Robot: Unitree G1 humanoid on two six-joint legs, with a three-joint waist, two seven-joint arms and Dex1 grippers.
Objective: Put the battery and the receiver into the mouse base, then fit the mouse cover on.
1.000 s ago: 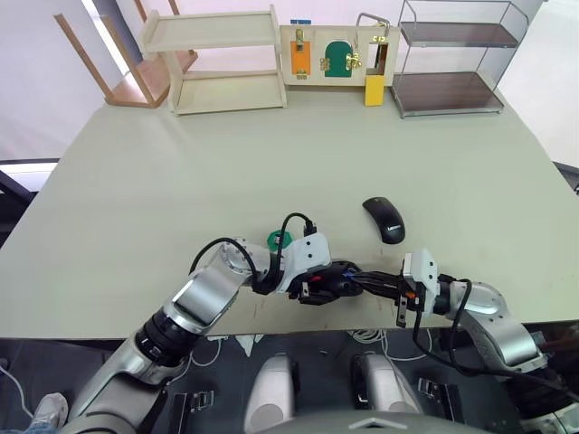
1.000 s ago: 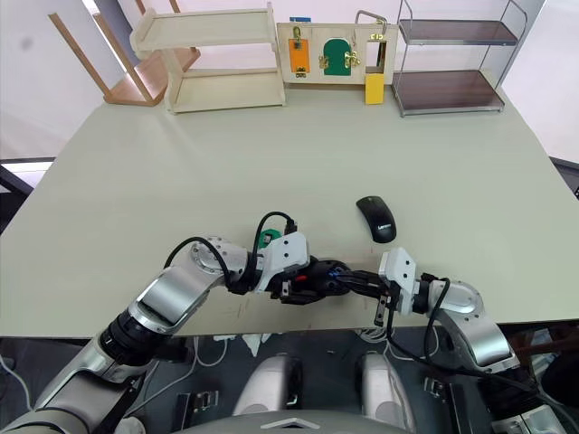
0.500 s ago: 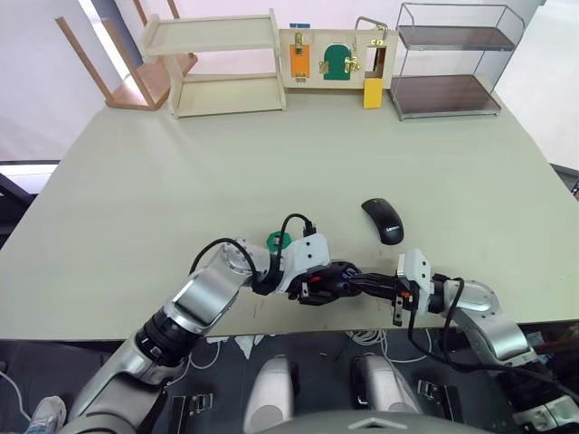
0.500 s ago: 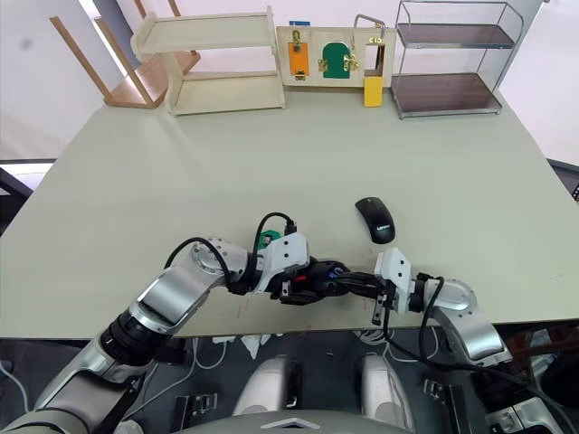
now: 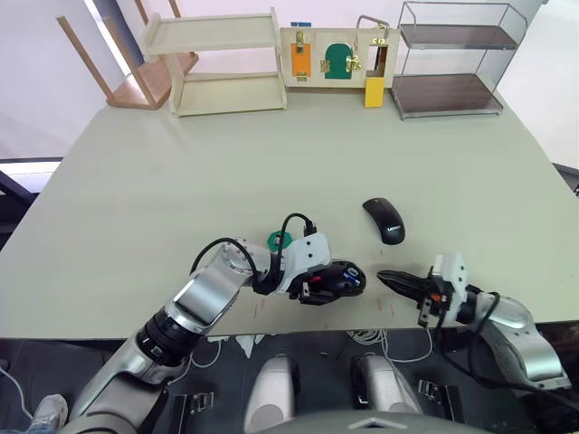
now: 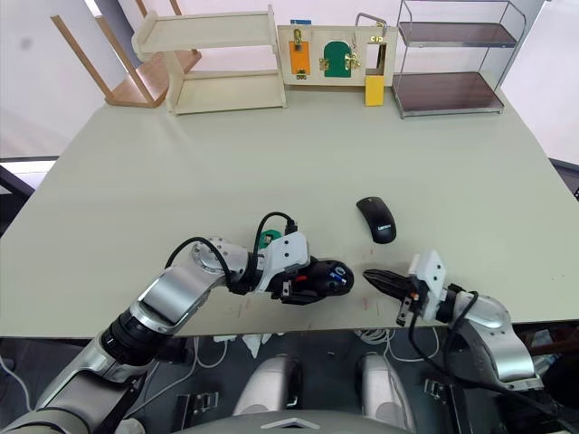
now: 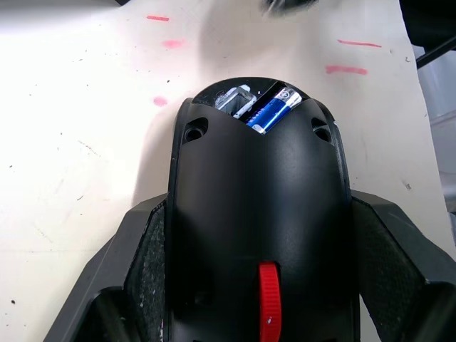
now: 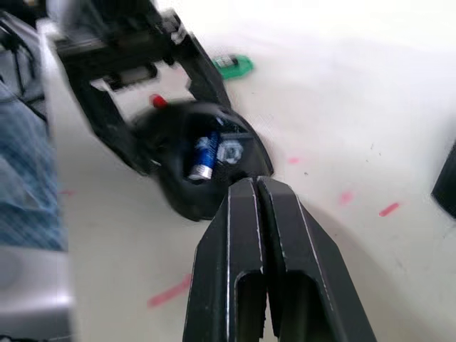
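Gap between grippers: bare surface separates the left gripper from the right gripper.
Left obstacle: mouse base, clamped by the left gripper at the near edge.
Behind it: green disc, just beyond the left arm.
Far of gap: mouse cover, apart from both.
Middle and far: open up to the wooden shelf and wire rack.

I note the base black, with a red scroll wheel. Battery bright blue with a pale end, beside a silvery receiver. Cover glossy black all over. A green disc by the left arm. Table pale grey-green; I see pink-red strokes on it near the base. Fingers of the right gripper black, its housing white
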